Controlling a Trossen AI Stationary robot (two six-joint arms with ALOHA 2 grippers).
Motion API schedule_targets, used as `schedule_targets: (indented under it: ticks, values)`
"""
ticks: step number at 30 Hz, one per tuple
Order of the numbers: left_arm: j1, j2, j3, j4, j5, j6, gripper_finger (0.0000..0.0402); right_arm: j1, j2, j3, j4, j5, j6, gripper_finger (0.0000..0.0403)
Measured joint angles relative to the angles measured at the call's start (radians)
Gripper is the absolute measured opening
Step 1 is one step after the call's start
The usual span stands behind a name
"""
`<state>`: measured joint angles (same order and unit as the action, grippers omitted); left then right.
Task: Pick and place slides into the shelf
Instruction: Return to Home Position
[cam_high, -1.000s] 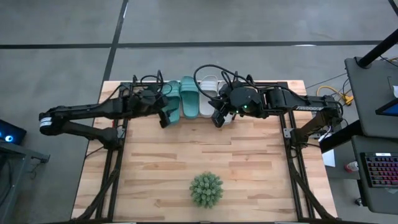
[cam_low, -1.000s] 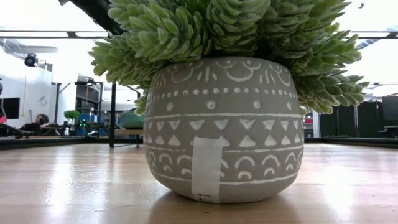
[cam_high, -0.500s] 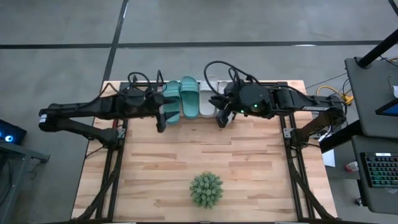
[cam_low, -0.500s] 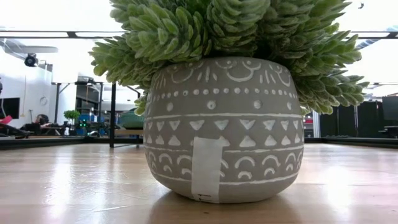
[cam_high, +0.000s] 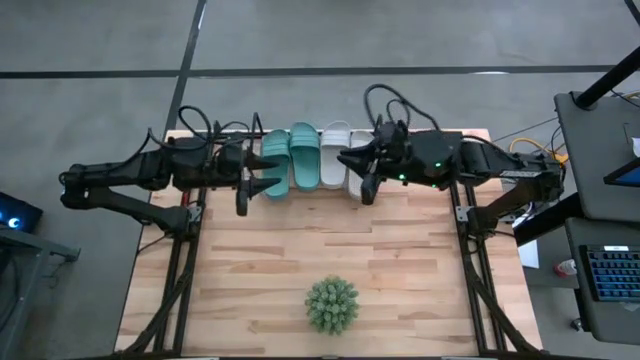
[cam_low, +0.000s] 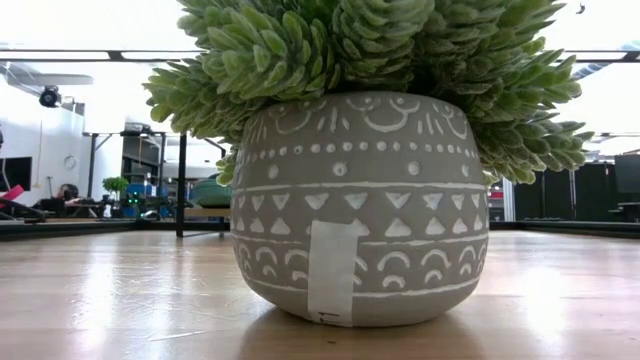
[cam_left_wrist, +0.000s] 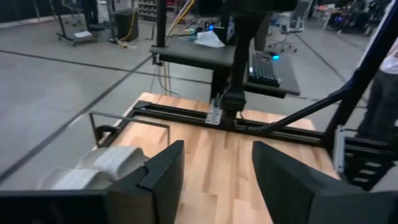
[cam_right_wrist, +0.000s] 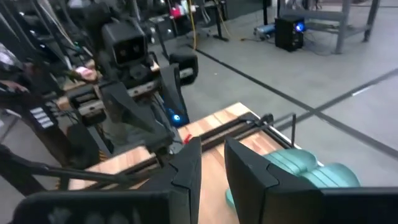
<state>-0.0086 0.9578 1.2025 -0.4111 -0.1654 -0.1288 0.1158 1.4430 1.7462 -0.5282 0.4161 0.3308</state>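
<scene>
Both arms drawn back outward, left gripper (cam_left_wrist: 217, 150) about half open, empty, right gripper (cam_right_wrist: 212, 148) slightly parted, empty, teal rubbery slide sandals (cam_high: 290, 158) and pale grey pair (cam_high: 337, 155) lined up between

place: robotics lab | signs: grey concrete floor (cam_high: 400, 40), framed wooden workbench (cam_high: 400, 260), two robot arms (cam_high: 470, 165), desk (cam_high: 600, 130) with lit keyboard (cam_high: 612, 272), computer tower (cam_right_wrist: 289, 31)

The desk (cam_high: 300, 260) is pale planked wood with a soft sheen. The slides (cam_high: 305, 155) look matt and rubbery. The pot (cam_low: 360, 200) is matt grey, slightly rough. The left fingers (cam_left_wrist: 163, 169) are matt black plastic.
</scene>
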Motion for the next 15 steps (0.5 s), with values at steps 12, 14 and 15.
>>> schedule_targets:
  ticks: [12,14,15]
  values:
    - [-0.028,-0.049,-0.001,0.012,0.015,-0.023,0.0054,0.000,-0.114,0.000,0.062,-0.005,-0.051,0.0063]
    - [-0.028,-0.059,-0.001,0.011,0.015,-0.023,0.0031,0.000,-0.129,0.000,0.062,-0.005,-0.051,0.0063]
    - [-0.028,-0.062,-0.001,0.017,0.015,-0.022,0.0021,0.000,-0.135,0.000,0.062,-0.006,-0.051,0.0063]
